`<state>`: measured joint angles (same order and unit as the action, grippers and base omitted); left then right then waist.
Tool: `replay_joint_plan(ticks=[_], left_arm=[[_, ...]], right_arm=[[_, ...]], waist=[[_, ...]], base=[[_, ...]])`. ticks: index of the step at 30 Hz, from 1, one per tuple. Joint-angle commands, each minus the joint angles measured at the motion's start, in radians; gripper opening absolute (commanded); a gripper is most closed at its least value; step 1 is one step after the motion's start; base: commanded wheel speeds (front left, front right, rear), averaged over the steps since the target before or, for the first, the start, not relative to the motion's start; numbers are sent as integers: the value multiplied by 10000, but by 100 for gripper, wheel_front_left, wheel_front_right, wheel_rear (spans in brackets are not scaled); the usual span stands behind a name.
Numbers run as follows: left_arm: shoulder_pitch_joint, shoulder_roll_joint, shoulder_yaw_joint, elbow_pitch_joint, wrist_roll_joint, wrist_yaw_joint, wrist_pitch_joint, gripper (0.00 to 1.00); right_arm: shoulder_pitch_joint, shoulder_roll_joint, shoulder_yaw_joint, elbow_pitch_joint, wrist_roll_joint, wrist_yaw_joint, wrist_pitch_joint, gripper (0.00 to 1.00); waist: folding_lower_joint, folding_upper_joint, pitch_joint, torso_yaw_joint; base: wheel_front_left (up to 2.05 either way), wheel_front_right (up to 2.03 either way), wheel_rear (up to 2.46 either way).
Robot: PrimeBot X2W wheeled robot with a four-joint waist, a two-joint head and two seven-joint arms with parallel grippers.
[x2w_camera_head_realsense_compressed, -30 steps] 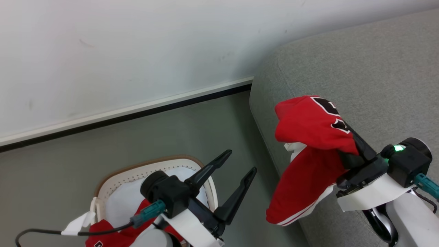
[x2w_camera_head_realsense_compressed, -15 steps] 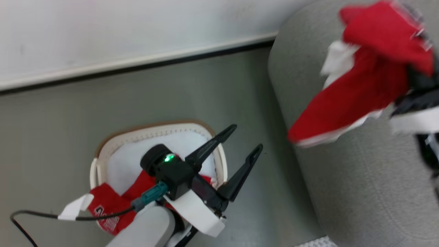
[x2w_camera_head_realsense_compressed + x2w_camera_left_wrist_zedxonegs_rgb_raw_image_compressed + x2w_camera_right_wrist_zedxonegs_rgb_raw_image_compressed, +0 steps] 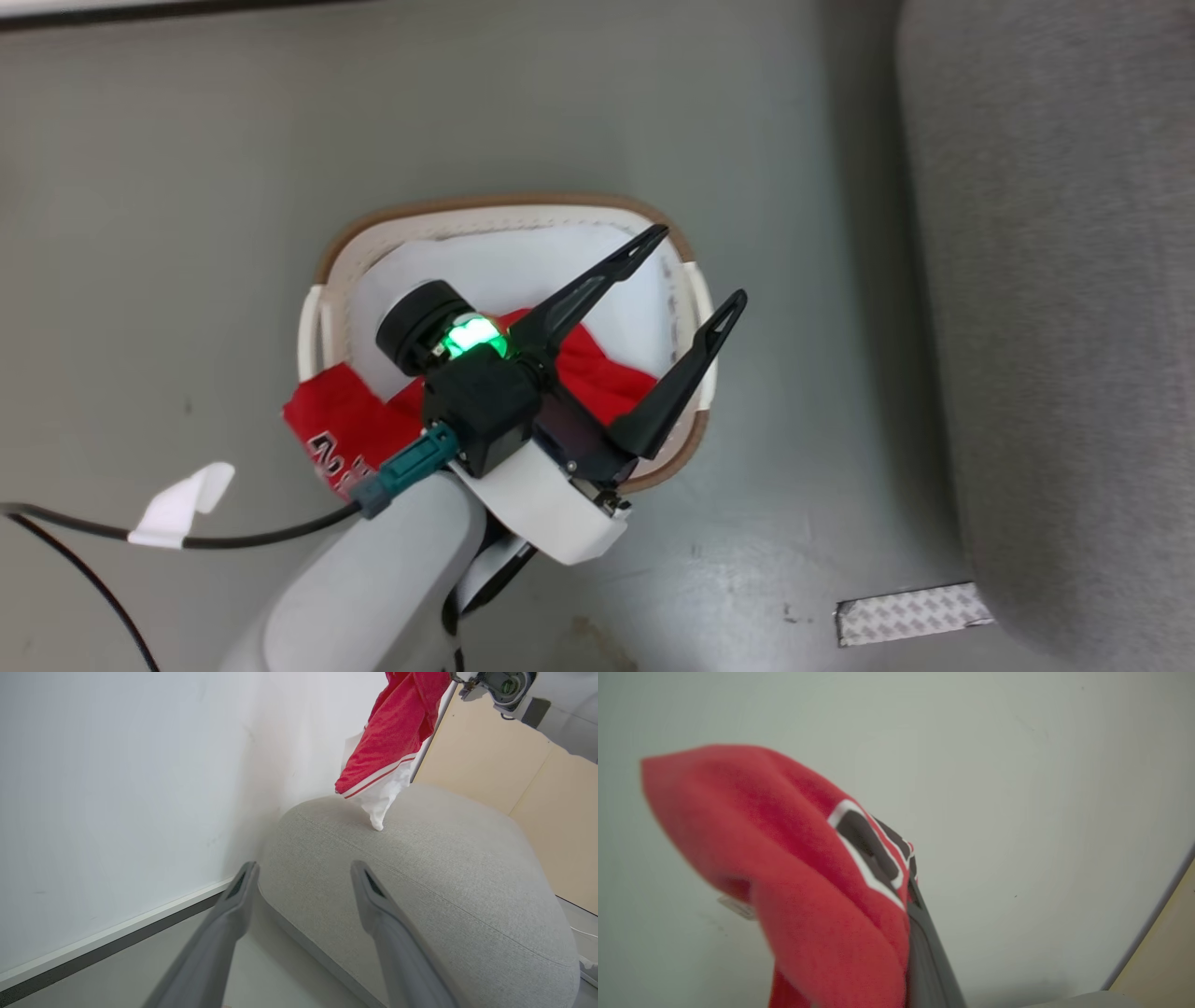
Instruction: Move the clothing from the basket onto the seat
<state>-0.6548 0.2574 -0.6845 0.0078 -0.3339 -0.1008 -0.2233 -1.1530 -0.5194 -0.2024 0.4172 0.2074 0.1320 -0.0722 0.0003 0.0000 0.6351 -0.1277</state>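
As you look down from the head, floor (image 3: 187,187): smooth grey-green and scuffed, with a dark skirting strip (image 3: 140,7) at the top edge and a pale ribbed tape patch (image 3: 910,614) by the seat's foot.
Basket: the oval cream-white plastic basket (image 3: 504,201), brown-rimmed and white-lined, stands on the floor, apart from the seat.
Clothing in the basket: a bright red garment (image 3: 611,378) with lettering lies inside, one end over the rim at lower left.
Seat: the large light grey fabric seat (image 3: 1055,280) runs down your right side.
Left gripper: your left gripper (image 3: 701,264) hovers over the basket with its fingers spread wide and nothing between them.

Left wrist, room: a white wall (image 3: 117,765) meets the floor at a pale skirting board (image 3: 117,933), with beige panels (image 3: 514,765) behind the seat.
Left wrist, clothing: a bright red jersey (image 3: 392,732) with white striped trim hangs above the seat's rounded corner. You cannot tell whether its white lower tip touches.

Right wrist, right gripper: your right gripper (image 3: 910,891) carries the red jersey, which is draped over one dark finger (image 3: 927,961). The jaws are nearly shut on the cloth.
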Motion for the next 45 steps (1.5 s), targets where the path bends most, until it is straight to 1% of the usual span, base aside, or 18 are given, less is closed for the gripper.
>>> replay_joint_plan(ticks=[1, 4, 6, 12, 13, 14, 15, 16, 18, 20, 23, 27, 30, 33, 37, 42, 45], left_arm=[[-174, -32, 13, -1, 89, -28, -116, 100], [-292, -121, -44, 24, 83, -38, -174, 100], [-336, -154, -71, 44, 63, -44, -193, 100], [-138, -126, -29, 181, -83, 33, -259, 100], [-81, -126, -23, 203, -111, 48, -246, 100], [-33, -129, -11, 224, -136, 67, -268, 100], [15, -133, -2, 252, -150, 83, -286, 100], [63, -128, 14, 284, -179, 92, -308, 100], [150, -111, 79, 342, -223, 127, -333, 100], [252, -82, 157, 374, -279, 169, -346, 100], [431, -25, 252, 431, -311, 224, -377, 100], [766, 52, 433, 530, -335, 360, -409, 100], [1125, 124, 605, 647, -352, 509, -408, 100], [1557, 160, 876, 690, -425, 685, -413, 100], [2316, 176, 1399, 704, -493, 899, -412, 100], [3277, 167, 2388, 716, -314, 1225, -413, 100], [3880, 107, 3021, 853, -163, 1379, -412, 100]], right_arm=[[-145, -192, -242, 255, -352, -25, 137, 0], [-172, -732, -921, 905, -1574, -25, 404, 0], [-59, -809, -1574, 1479, -2309, -25, 518, 0], [535, 163, -3363, 2704, -4220, -25, 247, 0], [643, 357, -3669, 2894, -4520, -25, 241, 2], [735, 556, -3946, 3064, -4753, -25, 231, 22], [819, 746, -4191, 3237, -4946, -25, 205, 36], [870, 895, -4415, 3373, -5133, -25, 145, 100], [906, 1074, -4812, 3475, -5409, -25, -84, 100], [1026, 1335, -4995, 3585, -5735, -25, -303, 100], [1270, 1652, -4875, 3784, -5927, -25, -590, 100], [1768, 2072, -4242, 4014, -5843, -25, -1076, 100], [2333, 2493, -3680, 4002, -5461, -25, -1535, 100], [3053, 2833, -3009, 3711, -4992, -25, -1809, 100], [4185, 3320, -2155, 2771, -4151, -25, -1944, 100], [6007, 3902, -971, 344, -3070, -25, -1930, 100], [7020, 4209, -288, -740, -2663, -25, -1934, 100]], waist=[[-3, 0, 465, 482], [-3, 0, 682, 717], [-3, 0, 837, 848], [-3, 0, 1165, 1034], [-3, 0, 1165, 1054], [-3, 0, 1155, 1070], [-3, 0, 1120, 1086], [-3, 0, 1061, 1088], [-3, 0, 897, 1059], [-3, 0, 667, 981], [-3, 0, 209, 783], [-3, 0, -514, 468], [-3, 0, -1121, 299], [-3, 0, -1686, 217], [-3, 0, -2418, 231], [-3, 0, -3094, 372], [-3, 0, -3480, 495]], base=[[0, 0, 0], [0, 0, 0], [0, 0, 0], [0, 0, 0], [0, 0, 0], [0, 0, 0], [0, 0, 0], [0, 0, 0], [0, 0, 0], [0, 0, 0], [0, 0, 0], [0, 0, 0], [0, 0, 0], [0, 0, 0], [0, 0, 0], [0, 0, 0], [0, 0, 0]])
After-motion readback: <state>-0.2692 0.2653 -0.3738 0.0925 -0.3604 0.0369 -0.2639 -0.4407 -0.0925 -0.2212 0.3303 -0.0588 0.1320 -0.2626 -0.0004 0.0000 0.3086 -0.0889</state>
